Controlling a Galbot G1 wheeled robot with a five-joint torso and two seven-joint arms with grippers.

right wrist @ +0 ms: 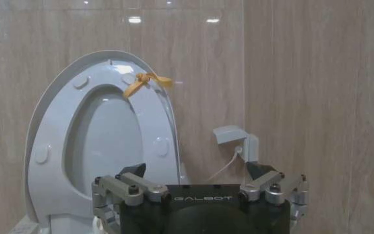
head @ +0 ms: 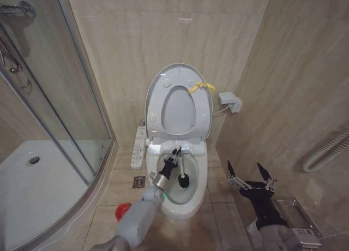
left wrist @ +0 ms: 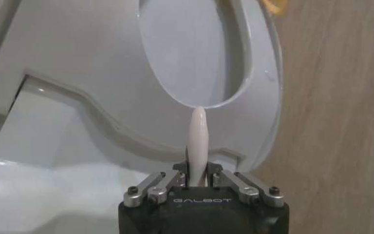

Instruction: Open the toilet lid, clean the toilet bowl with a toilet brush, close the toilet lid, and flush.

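At centre frame of the head view, the lid [head: 180, 101] is seen raised, leaned on the wall, its yellow strap [head: 200, 87] at the upper right. Below it the bowl [head: 200, 181] lies open. The brush [head: 182, 180] is held inside the bowl, black head down at lower centre, white handle [left wrist: 197, 141] clamped by the left end effector [head: 173, 159]. The handle's long axis runs from the head up and back toward the seat hinge. The right end effector [head: 250, 173] is parked at lower right, fingers spread and empty, well apart from the bowl. A red holder [head: 123, 210] stands on the floor at lower left. Scrubbing is judged in hand; the left arm is the nearer.
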